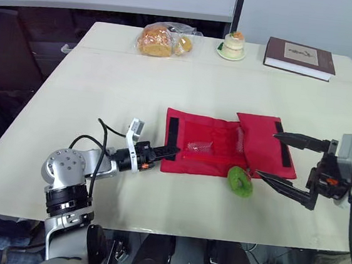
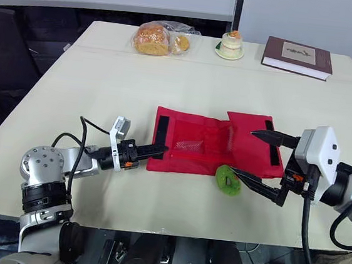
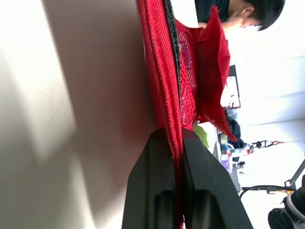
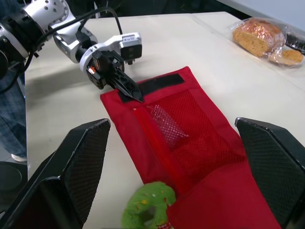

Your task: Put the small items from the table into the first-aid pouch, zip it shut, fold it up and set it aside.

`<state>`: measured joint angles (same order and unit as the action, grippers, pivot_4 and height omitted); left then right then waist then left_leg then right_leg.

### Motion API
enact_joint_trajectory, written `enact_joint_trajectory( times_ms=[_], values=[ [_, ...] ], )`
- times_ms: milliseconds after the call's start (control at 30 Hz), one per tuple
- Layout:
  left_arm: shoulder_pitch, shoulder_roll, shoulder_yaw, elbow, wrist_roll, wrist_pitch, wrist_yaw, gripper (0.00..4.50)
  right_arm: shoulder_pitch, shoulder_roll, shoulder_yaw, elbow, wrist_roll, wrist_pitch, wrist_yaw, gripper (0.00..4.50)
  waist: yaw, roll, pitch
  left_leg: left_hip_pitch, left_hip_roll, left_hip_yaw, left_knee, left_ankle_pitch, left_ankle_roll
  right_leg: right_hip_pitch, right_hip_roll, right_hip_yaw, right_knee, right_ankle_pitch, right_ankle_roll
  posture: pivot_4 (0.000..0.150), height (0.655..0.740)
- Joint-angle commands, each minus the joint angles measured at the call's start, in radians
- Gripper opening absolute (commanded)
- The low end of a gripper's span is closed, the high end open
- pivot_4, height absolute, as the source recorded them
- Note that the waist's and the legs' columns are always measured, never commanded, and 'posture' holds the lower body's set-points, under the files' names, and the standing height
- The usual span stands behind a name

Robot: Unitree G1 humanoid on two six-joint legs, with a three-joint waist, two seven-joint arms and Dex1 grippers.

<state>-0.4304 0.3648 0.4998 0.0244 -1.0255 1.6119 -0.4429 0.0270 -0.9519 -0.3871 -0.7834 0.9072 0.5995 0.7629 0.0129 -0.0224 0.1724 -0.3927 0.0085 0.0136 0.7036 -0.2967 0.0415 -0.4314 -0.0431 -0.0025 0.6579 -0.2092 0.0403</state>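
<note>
Left gripper (image 1: 173, 150) pinches the pouch (image 1: 206, 141) edge. Right gripper (image 1: 268, 154) is spread wide near the green ring (image 1: 241, 180). If that pinch slips, the pouch may slide.

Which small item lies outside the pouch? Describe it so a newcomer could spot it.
On the pale table, find the red pouch spread open near the front. At its near edge, by the right gripper, lies a small green ring: the only green thing beside the red fabric.
</note>
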Motion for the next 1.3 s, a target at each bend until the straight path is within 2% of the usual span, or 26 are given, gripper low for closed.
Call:
enact_joint_trajectory(
  times_ms=[33, 167, 233, 433, 533, 567, 600, 633, 733, 967, 1133, 1300],
  values=[
    [-0.003, 0.090, -0.024, 0.009, -0.021, -0.004, -0.088, 0.06, -0.023, 0.001, 0.009, -0.004, -0.011, -0.015, 0.003, 4.50, -0.002, 0.000, 0.000, 0.000, 0.000, 0.000, 0.000, 0.000, 0.000, 0.000, 0.000, 0.000, 0.000, 0.000, 0.000, 0.150, 0.7289],
    [-0.016, 0.301, -0.152, 0.123, 0.078, -0.161, -0.300, 0.06, -0.053, 0.009, 0.057, 0.036, -0.042, -0.028, 0.025, 4.50, -0.002, 0.000, 0.000, 0.000, 0.000, 0.000, 0.000, 0.000, 0.000, 0.000, 0.000, 0.000, 0.000, -0.001, -0.002, 0.150, 0.7289],
    [-0.063, 0.402, -0.233, 0.211, 0.130, -0.243, -0.439, 0.06, -0.096, 0.015, 0.129, 0.075, -0.109, -0.051, 0.038, 4.50, -0.002, 0.000, 0.000, 0.000, 0.000, 0.001, 0.000, 0.000, 0.001, -0.001, 0.001, 0.000, 0.000, -0.002, -0.004, 0.150, 0.7289],
    [-0.193, 0.551, -0.456, 0.401, 0.285, -0.439, -0.769, 0.06, -0.228, 0.071, 0.307, 0.190, -0.253, -0.125, 0.092, 4.50, 0.001, -0.001, 0.001, -0.002, -0.001, 0.002, 0.000, -0.001, 0.001, -0.002, -0.001, 0.000, -0.002, -0.002, -0.004, 0.150, 0.7289],
    [-0.285, 0.587, -0.566, 0.510, 0.389, -0.545, -0.917, 0.00, -0.330, 0.132, 0.404, 0.290, -0.326, -0.162, 0.121, 3.15, -0.002, -0.002, 0.002, -0.003, -0.001, 0.003, 0.000, -0.001, 0.001, -0.003, 0.000, 0.000, -0.002, -0.002, -0.004, 0.150, 0.7289],
    [-0.306, 0.592, -0.596, 0.534, 0.416, -0.572, -0.961, 0.00, -0.358, 0.148, 0.430, 0.318, -0.352, -0.173, 0.128, 2.50, -0.002, -0.002, 0.002, -0.003, -0.001, 0.003, 0.000, -0.001, 0.001, -0.004, 0.001, 0.000, -0.001, -0.002, -0.004, 0.150, 0.7289],
    [-0.323, 0.596, -0.622, 0.553, 0.439, -0.594, -1.001, 0.00, -0.382, 0.164, 0.449, 0.343, -0.372, -0.181, 0.134, 2.09, -0.003, -0.002, 0.002, -0.004, -0.001, 0.003, 0.000, -0.001, 0.001, -0.004, 0.001, 0.000, -0.001, -0.002, -0.004, 0.150, 0.7289],
    [-0.340, 0.598, -0.646, 0.570, 0.462, -0.617, -1.041, 0.00, -0.410, 0.186, 0.471, 0.377, -0.392, -0.190, 0.137, 1.90, -0.004, -0.002, 0.002, -0.004, -0.001, 0.003, 0.000, -0.001, 0.001, -0.005, 0.001, 0.000, -0.001, -0.002, -0.004, 0.150, 0.7289],
    [-0.395, 0.589, -0.700, 0.634, 0.537, -0.686, -1.126, 0.00, -0.481, 0.255, 0.525, 0.501, -0.457, -0.234, 0.156, 0.09, -0.009, -0.002, 0.002, -0.006, -0.001, 0.003, 0.000, -0.001, 0.001, -0.006, 0.002, 0.001, 0.000, 0.000, 0.000, 0.150, 0.7289],
    [-0.515, 0.535, -0.737, 0.768, 0.626, -0.787, -1.172, 0.00, -0.563, 0.367, 0.642, 0.780, -0.647, -0.366, 0.174, 0.02, -0.015, -0.002, 0.002, -0.008, -0.001, 0.003, 0.000, 0.000, 0.001, -0.009, 0.002, 0.001, 0.001, 0.000, 0.000, 0.150, 0.7289],
    [-0.534, 0.517, -0.722, 0.714, 0.558, -0.804, -1.172, 0.00, -0.566, 0.408, 0.702, 0.894, -0.767, -0.407, 0.153, 0.02, -0.020, -0.002, 0.002, -0.008, 0.000, 0.003, 0.000, 0.000, 0.001, -0.009, 0.002, 0.002, 0.003, 0.000, 0.000, 0.150, 0.7289],
    [-0.481, 0.501, -0.675, 0.497, 0.400, -0.770, -1.172, 0.00, -0.554, 0.433, 0.716, 0.912, -0.820, -0.382, 0.123, 0.02, -0.021, -0.003, 0.001, -0.007, 0.000, 0.003, 0.001, 0.000, 0.001, -0.008, 0.000, 0.001, 0.004, 0.000, 0.000, 0.150, 0.7289]
  ],
)
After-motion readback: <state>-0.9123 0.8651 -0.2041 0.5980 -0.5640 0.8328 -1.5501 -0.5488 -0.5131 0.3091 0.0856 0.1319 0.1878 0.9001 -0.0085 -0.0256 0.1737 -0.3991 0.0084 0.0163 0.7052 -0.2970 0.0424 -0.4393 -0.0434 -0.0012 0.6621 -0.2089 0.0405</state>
